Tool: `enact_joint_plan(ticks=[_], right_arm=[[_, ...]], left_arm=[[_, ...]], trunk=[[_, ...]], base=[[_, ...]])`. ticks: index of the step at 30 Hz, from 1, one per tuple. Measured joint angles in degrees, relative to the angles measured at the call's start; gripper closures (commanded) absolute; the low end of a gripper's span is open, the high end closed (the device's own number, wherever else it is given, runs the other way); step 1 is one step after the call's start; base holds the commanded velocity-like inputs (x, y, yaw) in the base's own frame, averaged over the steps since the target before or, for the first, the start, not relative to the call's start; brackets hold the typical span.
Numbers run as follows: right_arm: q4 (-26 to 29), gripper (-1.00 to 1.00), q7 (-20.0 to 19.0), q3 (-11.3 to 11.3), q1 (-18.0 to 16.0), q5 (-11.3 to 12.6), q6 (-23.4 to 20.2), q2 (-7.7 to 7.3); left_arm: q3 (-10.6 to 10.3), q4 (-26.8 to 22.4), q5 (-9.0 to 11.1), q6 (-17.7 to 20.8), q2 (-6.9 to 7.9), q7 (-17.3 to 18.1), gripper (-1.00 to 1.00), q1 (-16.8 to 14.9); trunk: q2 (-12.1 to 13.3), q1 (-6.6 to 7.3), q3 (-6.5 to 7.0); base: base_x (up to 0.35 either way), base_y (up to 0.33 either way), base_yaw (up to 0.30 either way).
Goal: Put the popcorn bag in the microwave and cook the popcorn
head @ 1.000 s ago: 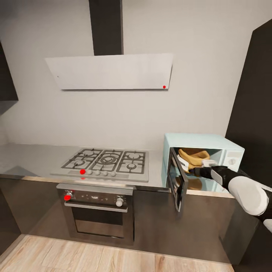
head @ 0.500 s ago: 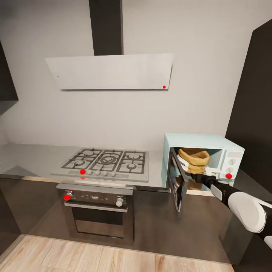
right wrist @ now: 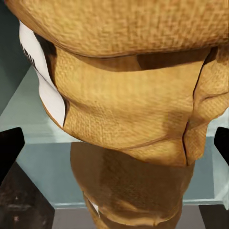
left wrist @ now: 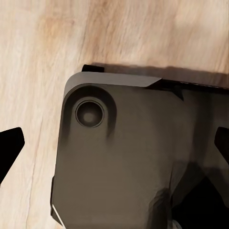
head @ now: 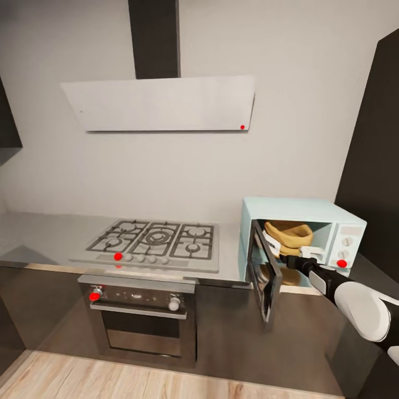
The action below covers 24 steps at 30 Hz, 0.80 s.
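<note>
The pale mint-blue microwave (head: 299, 209) stands at the right end of the grey countertop (head: 50, 233), its dark glass door (head: 265, 271) swung wide open toward me. Inside lies the mustard-tan popcorn bag (head: 289, 234), tilted, resting on the microwave floor. My right gripper (head: 306, 255) hangs just outside the opening, open, with the bag (right wrist: 129, 95) ahead of its spread fingertips and apart from them. No popcorn is visible. My left gripper (left wrist: 114, 143) is open over the robot base and wood floor.
A gas hob (head: 155, 239) sits left of the microwave, with a black-fronted oven (head: 138, 316) below and a hood (head: 160, 103) above. A tall dark cabinet (head: 377, 138) closes in the right side. A red light (head: 342, 264) glows on the microwave panel.
My right gripper has drawn back out of the microwave, leaving the bag inside. The head camera has shifted slightly, so the whole view moved.
</note>
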State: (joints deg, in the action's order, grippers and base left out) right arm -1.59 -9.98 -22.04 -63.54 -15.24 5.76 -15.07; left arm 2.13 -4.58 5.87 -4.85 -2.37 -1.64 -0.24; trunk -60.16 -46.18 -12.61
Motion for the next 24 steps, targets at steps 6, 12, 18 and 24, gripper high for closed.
enact_joint_plan(ticks=[6,12,18,24], right_arm=[[0.0,-1.0,0.07,-0.06,-0.02,-0.01,1.47,0.0],[0.0,-1.0,0.08,-0.07,0.85,3.15,5.73,-0.08],[0.0,-1.0,0.08,-0.06,0.91,3.34,5.85,-0.05],[0.0,-1.0,0.08,-0.06,0.9,3.37,5.89,0.0]], left_arm=[[0.05,0.0,0.0,0.0,-0.01,0.0,-1.0,0.0],[0.03,0.0,0.0,0.0,-0.05,0.0,-1.0,0.0],[0.04,0.0,0.0,0.0,-0.01,0.0,-1.0,0.0],[0.0,0.0,0.0,0.04,-0.01,0.0,-1.0,0.0]], trunk=[[0.0,0.0,0.0],[0.0,0.0,0.0],[0.0,0.0,0.0],[0.0,0.0,0.0]], base=[[0.151,0.0,0.0],[0.151,0.0,0.0],[0.151,0.0,0.0],[0.151,0.0,0.0]])
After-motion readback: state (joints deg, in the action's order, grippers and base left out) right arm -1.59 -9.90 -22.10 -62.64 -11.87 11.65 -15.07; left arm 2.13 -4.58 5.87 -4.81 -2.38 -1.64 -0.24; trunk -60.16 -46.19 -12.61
